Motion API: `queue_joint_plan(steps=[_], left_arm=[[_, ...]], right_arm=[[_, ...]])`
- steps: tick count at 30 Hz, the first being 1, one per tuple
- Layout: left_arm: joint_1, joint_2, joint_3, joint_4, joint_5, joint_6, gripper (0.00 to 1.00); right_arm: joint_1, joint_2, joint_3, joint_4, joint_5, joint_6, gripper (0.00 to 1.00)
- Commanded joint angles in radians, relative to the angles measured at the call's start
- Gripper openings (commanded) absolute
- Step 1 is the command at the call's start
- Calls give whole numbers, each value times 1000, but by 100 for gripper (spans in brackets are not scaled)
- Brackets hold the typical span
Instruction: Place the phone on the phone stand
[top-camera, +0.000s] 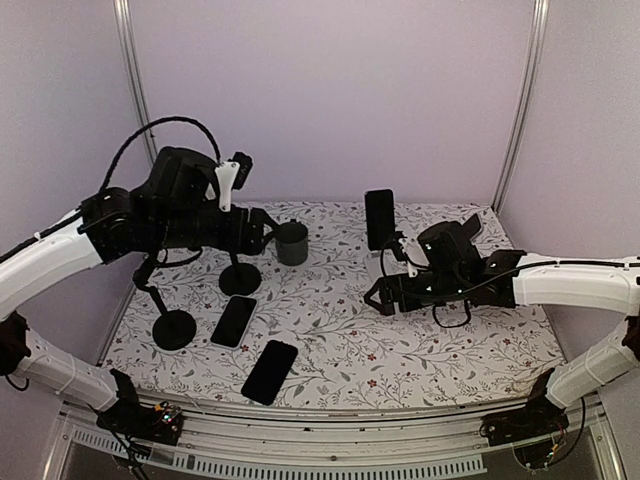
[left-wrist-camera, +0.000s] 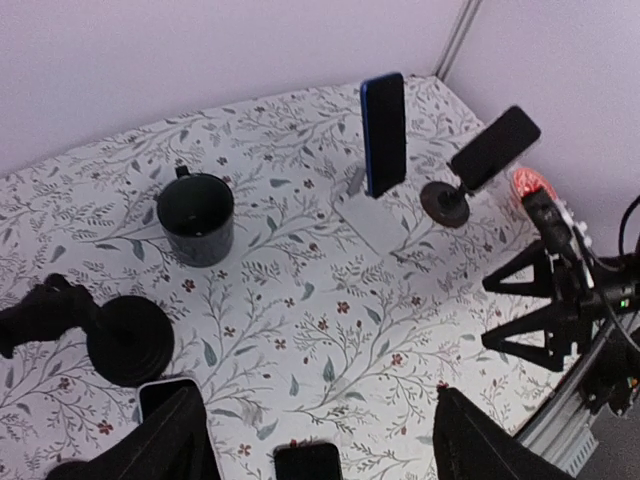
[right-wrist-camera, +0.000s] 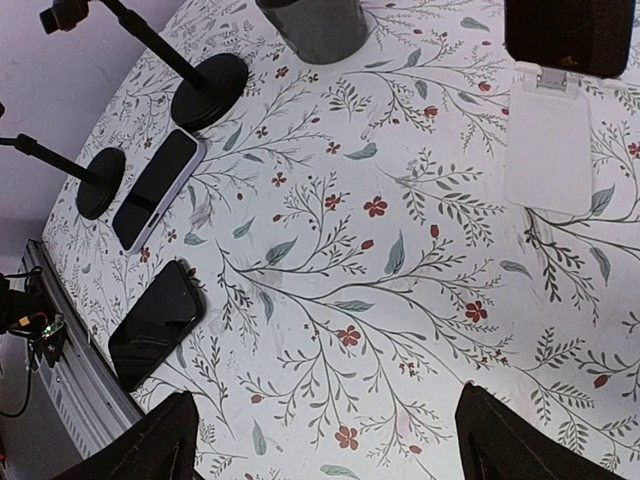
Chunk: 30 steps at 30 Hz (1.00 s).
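floral table (left-wrist-camera: 300, 330): one phone (left-wrist-camera: 385, 135) stands on white stand (left-wrist-camera: 378, 218), upper centre; flat phones (top-camera: 234, 321) wait lower left; left claw (left-wrist-camera: 320, 425) and right claw (right-wrist-camera: 330, 440) spread, empty.

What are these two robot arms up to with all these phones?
Neither arm holds anything; the left gripper and right gripper hover open above the table. A blue-edged phone stands on the white stand; another phone sits on a round-based stand. A light-cased phone and a black phone lie flat beside two empty black stands.
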Motion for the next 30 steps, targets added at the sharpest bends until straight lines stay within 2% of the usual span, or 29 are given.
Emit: queue_joint_plan(steps=[1,8,11,13,15,18,21,25,30], left_arm=[[130,16,40,-118,-65,55,80],[358,0,1,-48,103,124,88],[461,-1,-21,-31,209,145,85],[526,-3,-57,-15,300,168,80],[559,-18,-100,12,317,195,73],[615,-42,-150,48,329,222,70],[669,-53,-197,101,398,238,67],[681,-33,-223,159,509,309,62],[688,-2,-227,175,536,359,52]], right_arm=[[7,23,40,52,-62,-7,91],[7,1,12,57,-71,0,89],[6,-16,-2,53,-71,0,89],[7,-23,-5,46,-72,0,89],[6,-26,-7,45,-73,1,89],[5,-24,1,39,-84,0,89],[6,-19,23,30,-107,-2,88],[7,-4,39,22,-112,-24,88],[6,5,47,16,-126,-37,88]])
